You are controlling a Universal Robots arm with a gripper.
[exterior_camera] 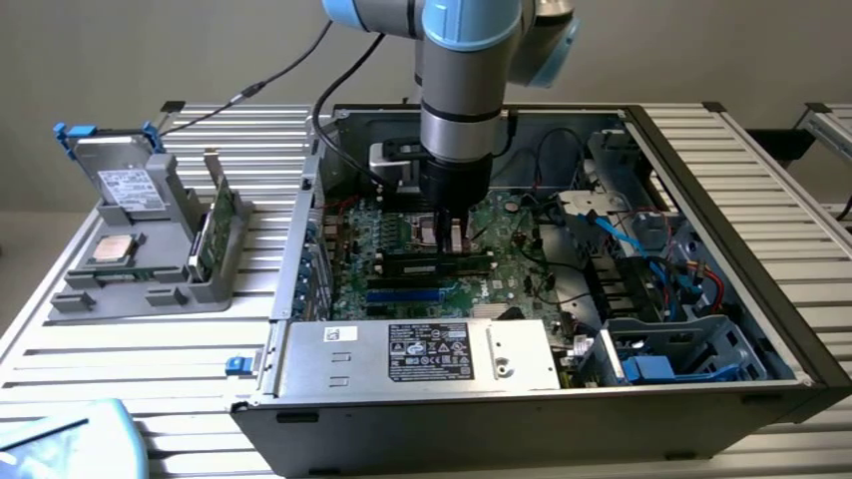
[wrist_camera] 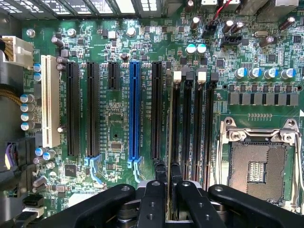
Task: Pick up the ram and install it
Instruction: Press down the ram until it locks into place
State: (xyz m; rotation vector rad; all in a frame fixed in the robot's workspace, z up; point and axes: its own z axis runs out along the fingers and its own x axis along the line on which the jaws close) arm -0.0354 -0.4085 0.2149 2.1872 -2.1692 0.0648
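Green and thin, the ram stands edge-on between the fingers of the pincer, which grips it directly over the memory slots, its long axis running parallel with them inside the computer case.

The ram, a thin green stick seen edge-on, stands upright, not yet in a memory slot, pinched between the black fingers at six o'clock.

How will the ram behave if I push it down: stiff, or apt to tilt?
The ram is a thin board held edge-on: probably stiff lengthwise, likely light. The gripper pinches one short stretch, so it may tilt sideways.
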